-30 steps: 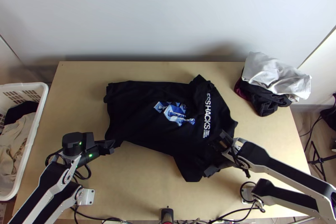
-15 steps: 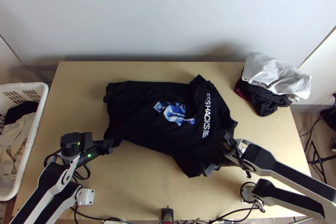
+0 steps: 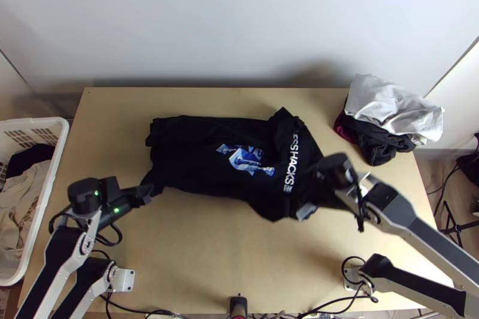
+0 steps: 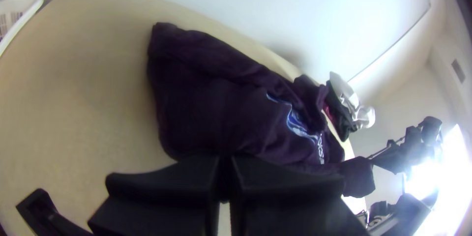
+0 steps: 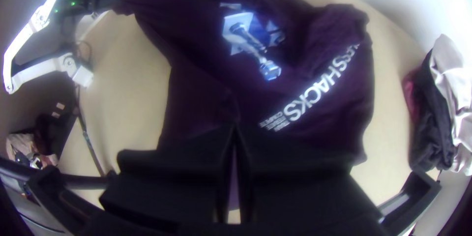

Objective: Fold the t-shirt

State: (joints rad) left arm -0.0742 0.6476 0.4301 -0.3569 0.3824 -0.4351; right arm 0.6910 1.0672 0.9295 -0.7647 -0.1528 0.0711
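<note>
The black t-shirt [image 3: 197,157] with blue print and white lettering lies across the middle of the table, its near side lifted at both ends. My left gripper [image 3: 148,192] holds the near left corner in the top view, and my right gripper [image 3: 308,199] has the cloth near the lettering. In the left wrist view, the left gripper [image 4: 225,160] is closed on the dark cloth [image 4: 206,103]. The right wrist view has the right gripper [image 5: 235,130] closed on the shirt [image 5: 206,83] beside the small lettering; the cloth hangs beneath its fingers.
A white basket [image 3: 51,181] with clothes stands at the table's left. A pile of grey and dark clothes [image 3: 389,109] lies at the back right corner. Cables [image 3: 323,307] run along the near edge of the table [image 3: 227,259].
Both grippers have lifted the shirt's near side. The right one moved slightly up the picture, the left one slightly left and up. The shirt's near edge came along, uncovering table in front.
</note>
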